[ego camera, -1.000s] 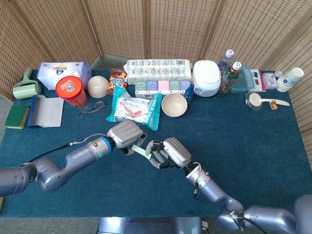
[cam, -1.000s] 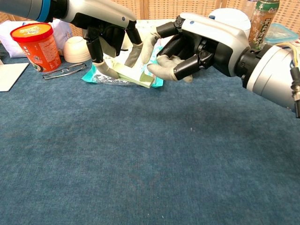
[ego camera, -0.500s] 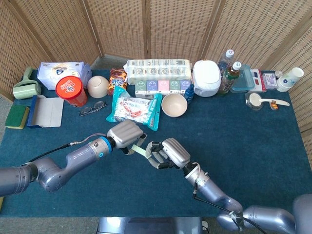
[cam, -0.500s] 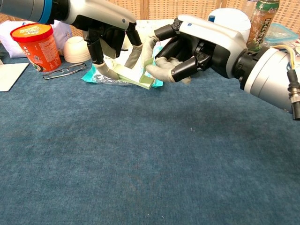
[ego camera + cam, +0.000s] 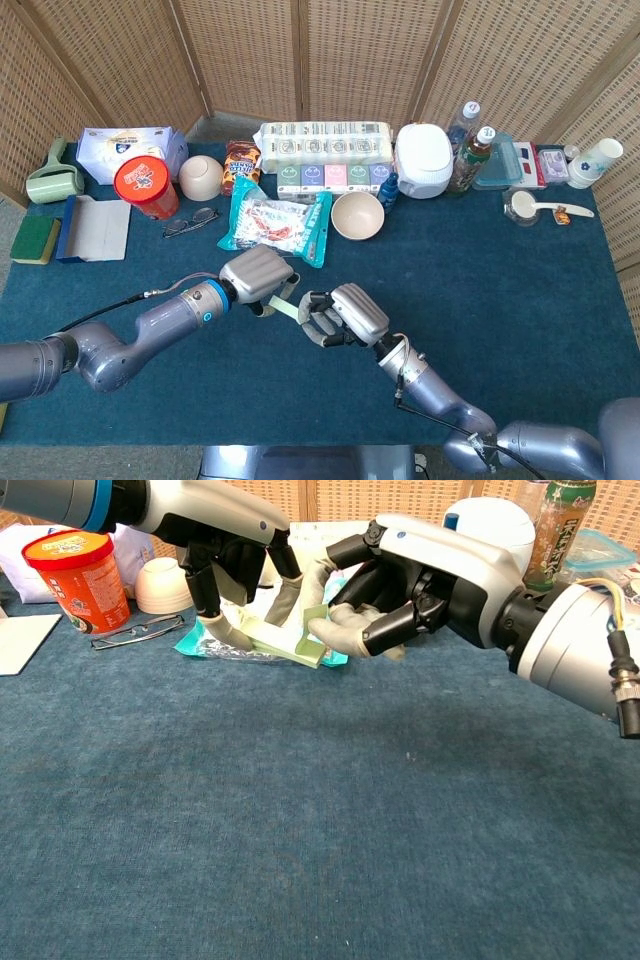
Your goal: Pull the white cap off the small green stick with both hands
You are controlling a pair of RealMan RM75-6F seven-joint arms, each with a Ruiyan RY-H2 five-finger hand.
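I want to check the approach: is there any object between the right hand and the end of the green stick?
Nothing visible does. The left hand holds the green stick above the table, and the right hand has its fingertips right at its free end.

The table point(image 5: 560, 290) has a dark blue cloth, and the wall behind is brown and woven. The stick point(image 5: 285, 643) is pale green, and both hands are silver and black. The tub point(image 5: 145, 186) is red and orange, and the two bowls are cream.
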